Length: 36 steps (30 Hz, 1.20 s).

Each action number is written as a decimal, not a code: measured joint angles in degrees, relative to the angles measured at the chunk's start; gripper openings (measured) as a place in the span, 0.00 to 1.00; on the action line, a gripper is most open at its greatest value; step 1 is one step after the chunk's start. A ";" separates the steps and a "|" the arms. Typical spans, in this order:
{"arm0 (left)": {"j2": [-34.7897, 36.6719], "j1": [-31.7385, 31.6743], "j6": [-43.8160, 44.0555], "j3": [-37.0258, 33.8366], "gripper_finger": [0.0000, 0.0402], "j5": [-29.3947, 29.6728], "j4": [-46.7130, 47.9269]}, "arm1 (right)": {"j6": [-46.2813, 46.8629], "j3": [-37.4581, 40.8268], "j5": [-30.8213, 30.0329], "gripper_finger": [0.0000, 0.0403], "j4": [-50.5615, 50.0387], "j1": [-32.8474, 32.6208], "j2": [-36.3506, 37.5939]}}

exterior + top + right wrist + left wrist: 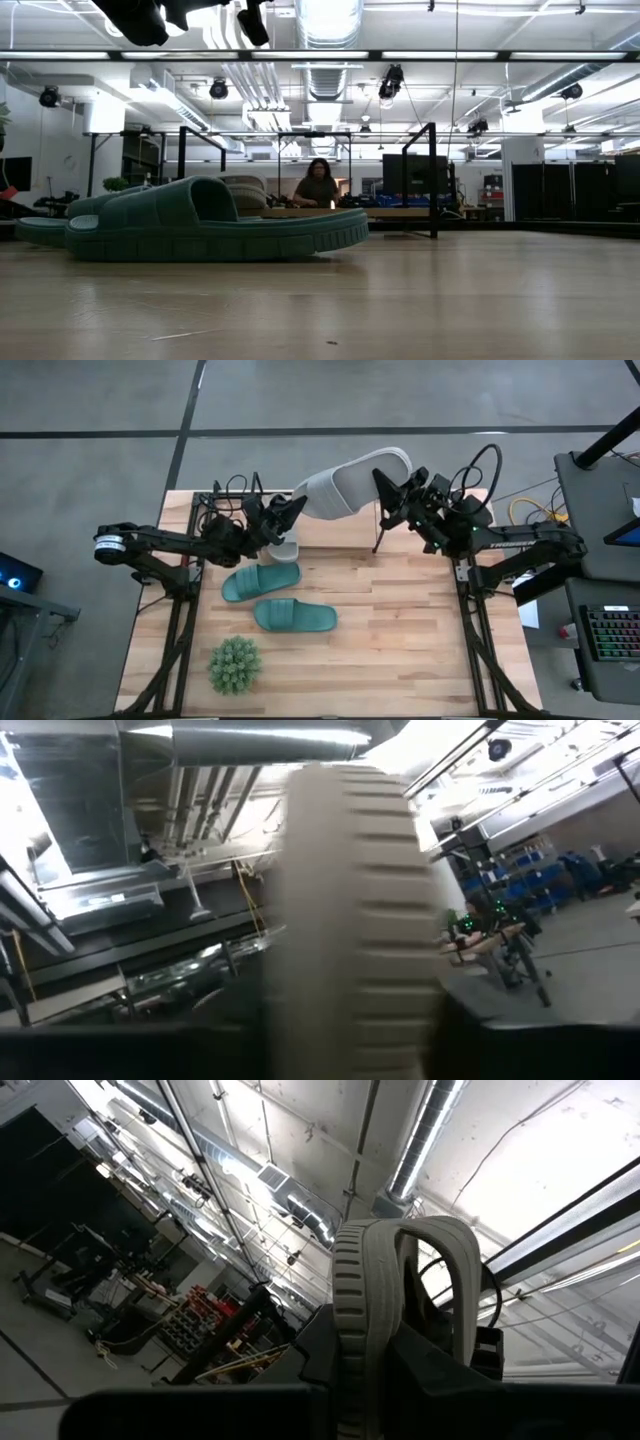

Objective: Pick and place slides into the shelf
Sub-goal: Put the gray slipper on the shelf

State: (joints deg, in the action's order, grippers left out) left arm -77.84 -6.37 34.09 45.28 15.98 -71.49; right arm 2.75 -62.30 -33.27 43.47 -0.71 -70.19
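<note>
A light grey slide (350, 480) hangs in the air over the table's far edge, between my two grippers. My left gripper (295, 507) is shut on its left end; my right gripper (385, 485) is closing on it near its right end. A second grey slide (287, 549) shows partly from under my left arm. Two teal slides (260, 581) (295, 617) lie sole-down on the table's left half, and also show in the low view (210, 228). The shelf's black wire frame (207, 510) stands at the far left, mostly hidden by my left arm. My left gripper holds the grey slide's end next to the strap (352, 1380); the gripper itself hides the place of contact. It comes from the table's left, slanting up. The slide reaches up and away from the fingers, clear of the table. My right gripper has the slide's ribbed part (350, 1010) between its two fingers, which stand close against either side. It comes from the table's right, slanting up. The picture is blurred, but this is plainly the edge of the slide's sole.
A small spiky green plant (235, 665) stands near the front left. A thin black rod (380, 532) stands upright below my right gripper. The table's right half is bare wood (400, 620). A person (318, 186) sits far behind the table.
</note>
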 joint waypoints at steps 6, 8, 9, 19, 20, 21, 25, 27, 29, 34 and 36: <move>0.00 0.00 -0.09 0.00 0.04 0.02 0.03 | -0.78 0.00 -0.51 0.12 0.10 -0.02 0.00; 0.00 -0.02 -0.07 0.00 0.04 0.11 0.08 | -0.18 0.02 -1.42 0.12 0.01 -0.02 -0.02; 0.00 -0.02 -0.07 0.00 0.04 0.12 0.12 | -0.18 0.02 -1.49 0.12 0.00 -0.02 -0.02; 0.00 0.00 0.00 0.00 0.08 -0.06 0.07 | -0.02 0.00 -1.73 0.12 0.01 -0.02 -0.02; -0.02 0.00 0.02 0.00 0.10 -0.06 0.05 | 0.14 0.00 -1.76 0.12 -0.01 -0.02 -0.02; -0.01 -0.02 0.03 0.00 0.13 -0.07 0.03 | 0.20 0.00 -1.85 0.12 -0.01 -0.02 -0.02; 0.00 0.00 0.01 0.00 0.22 -0.41 -0.10 | 0.72 0.00 -3.03 0.12 -0.03 -0.02 -0.02; 0.00 0.00 -0.21 0.00 0.27 -0.37 -0.06 | 0.96 0.00 -3.22 0.12 -0.05 -0.02 -0.02; 0.00 -0.02 -0.30 0.00 0.33 -0.34 0.01 | 0.92 0.00 -3.39 0.12 -0.04 -0.02 -0.02; 0.17 -0.09 -4.81 -0.10 0.50 0.78 0.27 | 0.18 0.00 -4.51 0.12 -0.03 0.00 0.35; 0.75 -0.13 -7.28 -0.33 0.57 3.16 0.44 | -0.06 0.00 -4.77 0.12 -0.01 0.00 0.85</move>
State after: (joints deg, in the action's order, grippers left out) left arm -77.09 -6.50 26.81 44.95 19.14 -71.05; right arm 2.68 -62.30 -38.04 43.46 -0.71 -69.34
